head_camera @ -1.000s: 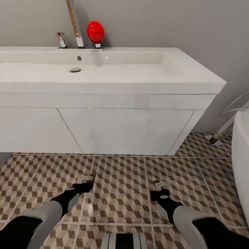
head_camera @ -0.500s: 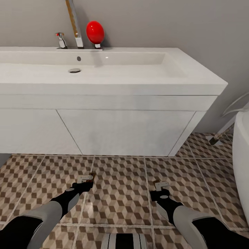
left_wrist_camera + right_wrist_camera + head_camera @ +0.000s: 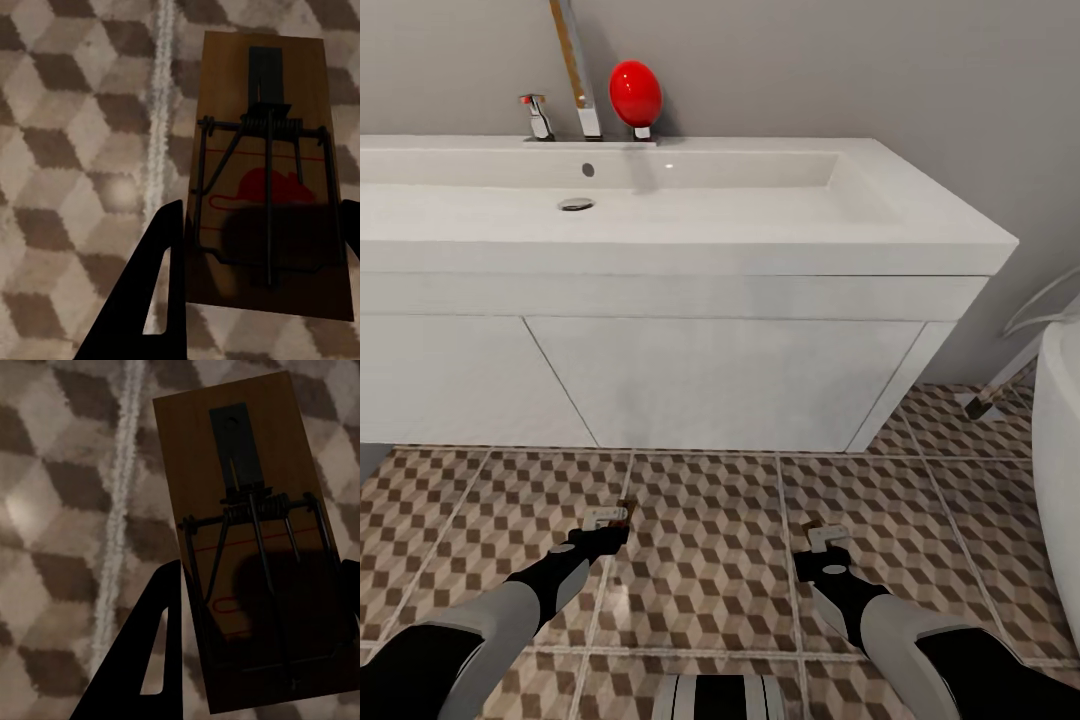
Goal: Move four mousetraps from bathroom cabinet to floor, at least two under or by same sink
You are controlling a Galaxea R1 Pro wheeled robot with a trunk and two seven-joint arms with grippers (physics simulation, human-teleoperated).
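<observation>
Each claw grips a mousetrap – above bathroom floor

Head camera faces the sink from above; wrist cameras look close at shared floor.

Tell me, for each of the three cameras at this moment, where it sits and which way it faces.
Head view: on the head, looking forward and down at the sink, bathroom floor, both arms.
Left wrist view: near the left pincer, looking down along its fingers at the left mousetrap over tiles.
Right wrist view: near the right pincer, looking down at the right mousetrap.
Shared: both mousetraps show at the pincer tips in the head view.
</observation>
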